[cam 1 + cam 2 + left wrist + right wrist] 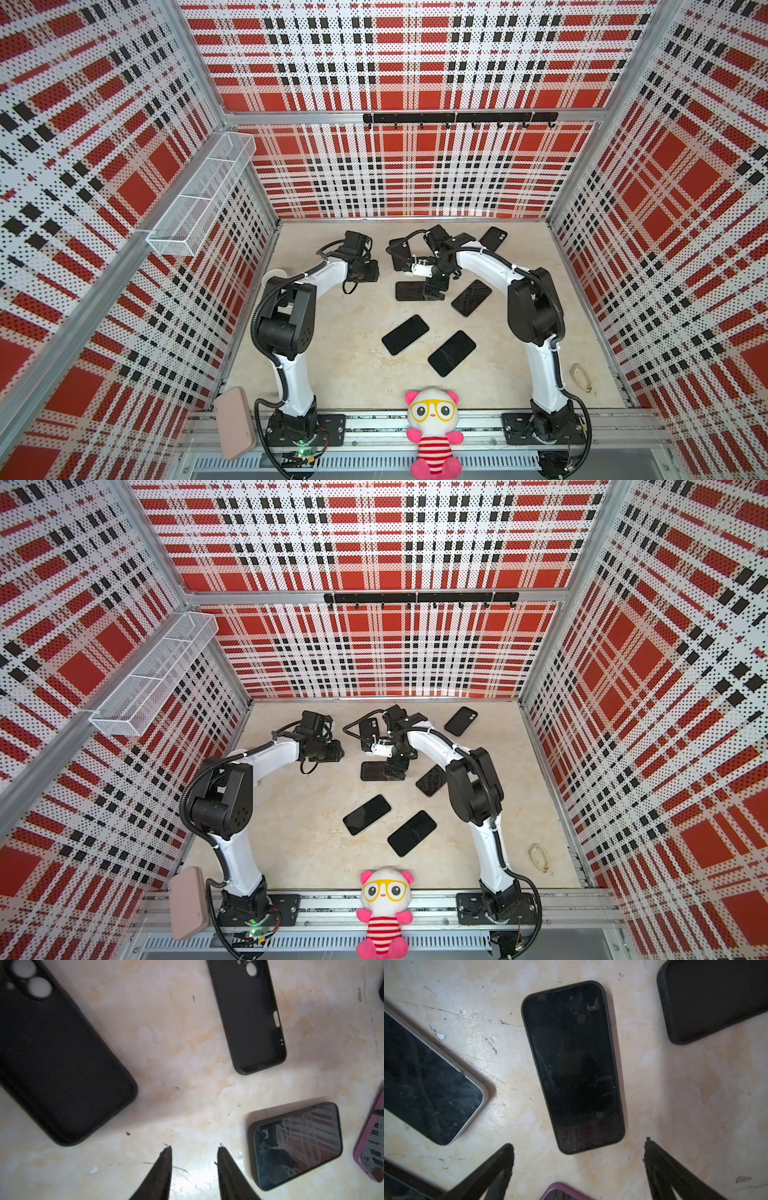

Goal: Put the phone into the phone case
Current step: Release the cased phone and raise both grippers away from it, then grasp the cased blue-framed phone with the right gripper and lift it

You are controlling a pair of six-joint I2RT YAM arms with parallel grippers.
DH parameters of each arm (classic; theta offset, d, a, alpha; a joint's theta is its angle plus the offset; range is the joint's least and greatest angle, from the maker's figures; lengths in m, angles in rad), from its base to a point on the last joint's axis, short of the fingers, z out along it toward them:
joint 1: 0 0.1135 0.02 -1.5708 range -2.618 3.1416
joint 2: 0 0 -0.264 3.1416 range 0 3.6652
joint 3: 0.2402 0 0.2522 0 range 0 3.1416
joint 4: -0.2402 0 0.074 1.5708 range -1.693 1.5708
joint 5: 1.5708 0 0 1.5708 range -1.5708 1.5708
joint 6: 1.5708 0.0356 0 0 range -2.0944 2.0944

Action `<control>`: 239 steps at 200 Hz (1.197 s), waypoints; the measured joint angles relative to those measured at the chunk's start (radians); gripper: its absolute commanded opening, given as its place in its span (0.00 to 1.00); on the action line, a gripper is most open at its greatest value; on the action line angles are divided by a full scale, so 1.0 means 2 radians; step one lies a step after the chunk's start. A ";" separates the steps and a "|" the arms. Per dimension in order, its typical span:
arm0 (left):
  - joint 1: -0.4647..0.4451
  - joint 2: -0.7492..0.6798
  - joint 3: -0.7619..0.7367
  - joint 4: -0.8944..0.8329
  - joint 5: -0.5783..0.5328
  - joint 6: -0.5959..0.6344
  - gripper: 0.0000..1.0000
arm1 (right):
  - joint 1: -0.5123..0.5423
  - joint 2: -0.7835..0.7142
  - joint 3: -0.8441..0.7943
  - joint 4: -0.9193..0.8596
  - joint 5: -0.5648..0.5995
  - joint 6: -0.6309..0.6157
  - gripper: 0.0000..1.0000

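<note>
Right hand (579, 1144) spread wide at short edge of phone (573, 1064); left hand (195, 1148) narrowly parted, empty, above bare table (176, 1043)

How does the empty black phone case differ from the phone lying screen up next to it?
The empty case shows its matte, hollow inside, with the table visible through its round holes; the phone fills a dark cover and shows a glossy, reflective screen. Both are dark and lie flat on the table.
</note>
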 measured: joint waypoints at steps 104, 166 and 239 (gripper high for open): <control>0.018 -0.001 0.000 -0.006 -0.007 0.004 0.40 | -0.010 0.079 0.049 -0.004 -0.020 -0.073 0.99; 0.019 -0.001 0.000 -0.008 -0.007 0.005 0.40 | -0.010 0.071 0.029 0.011 -0.023 -0.064 0.87; 0.019 -0.001 0.000 -0.009 -0.007 0.005 0.40 | -0.008 0.047 -0.009 0.041 -0.019 -0.034 0.74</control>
